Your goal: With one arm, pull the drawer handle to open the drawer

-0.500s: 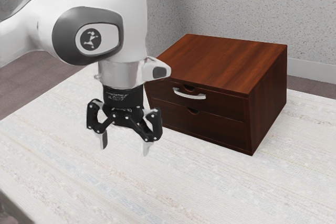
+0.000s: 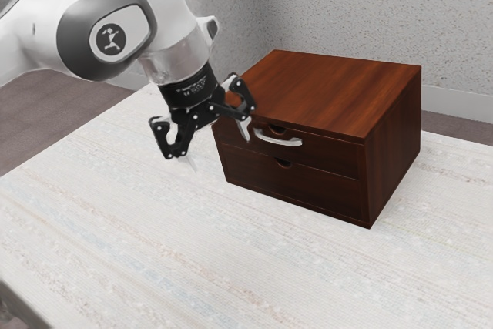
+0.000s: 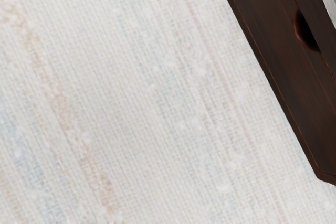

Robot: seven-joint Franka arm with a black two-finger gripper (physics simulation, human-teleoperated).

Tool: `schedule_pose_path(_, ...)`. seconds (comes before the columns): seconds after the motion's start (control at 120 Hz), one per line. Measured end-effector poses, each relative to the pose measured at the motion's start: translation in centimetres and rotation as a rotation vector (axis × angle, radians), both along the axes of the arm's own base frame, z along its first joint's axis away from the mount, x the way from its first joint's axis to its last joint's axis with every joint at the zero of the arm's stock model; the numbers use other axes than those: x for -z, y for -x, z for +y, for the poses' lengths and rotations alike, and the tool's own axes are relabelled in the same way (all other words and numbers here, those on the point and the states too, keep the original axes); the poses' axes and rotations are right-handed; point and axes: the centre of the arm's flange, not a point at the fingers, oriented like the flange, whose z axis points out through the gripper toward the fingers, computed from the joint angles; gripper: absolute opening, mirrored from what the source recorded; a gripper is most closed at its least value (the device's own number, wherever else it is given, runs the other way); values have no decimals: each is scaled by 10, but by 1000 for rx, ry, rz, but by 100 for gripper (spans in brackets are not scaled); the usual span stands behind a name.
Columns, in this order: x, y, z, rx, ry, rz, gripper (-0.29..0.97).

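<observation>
A dark wooden cabinet [image 2: 331, 90] with two drawers stands on the table. The upper drawer [image 2: 308, 146] carries a pale curved handle [image 2: 278, 139]; the lower drawer [image 2: 296, 179] has only a notch. Both drawer fronts sit flush with the cabinet. My black gripper [image 2: 216, 142] hangs tilted in front of the cabinet's corner on the exterior view's left, just beside the handle's end. Its fingers are spread wide, open, with nothing between them. In the wrist view the lower drawer front [image 3: 283, 51] and its notch [image 3: 305, 30] show at an angle over the cloth.
A pale woven cloth [image 2: 231, 252] covers the table, with open surface in front of the cabinet. A grey wall [image 2: 347, 5] stands behind, and dark floor [image 2: 54, 113] lies beyond the table's edge at the exterior view's left.
My hand has risen and swung toward the cabinet, tilting so the open fingers still point mostly down at the cloth in front of the cabinet. The drawers have not moved.
</observation>
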Motion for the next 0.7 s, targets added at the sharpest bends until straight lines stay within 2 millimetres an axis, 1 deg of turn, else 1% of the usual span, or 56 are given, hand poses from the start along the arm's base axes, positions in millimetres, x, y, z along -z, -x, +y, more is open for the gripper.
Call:
schedule_pose_path(0.033,-2,2,-1,-33,10,-17,68)
schedule_pose_path(0.083,3,3,-7,-68,22,-27,68)
schedule_pose_path(0.158,11,-4,-17,-117,40,-38,68)
schedule_pose_path(0.283,18,-14,-15,-210,62,-55,68)
schedule_pose_path(0.35,21,-18,-6,-269,88,-64,68)
schedule_pose_path(0.483,27,-27,31,-400,119,-73,68)
schedule_pose_path(0.558,28,-29,46,-454,129,-78,68)
schedule_pose_path(0.642,33,-30,52,-484,129,-73,68)
schedule_pose_path(0.7,43,-25,45,-475,115,-56,68)
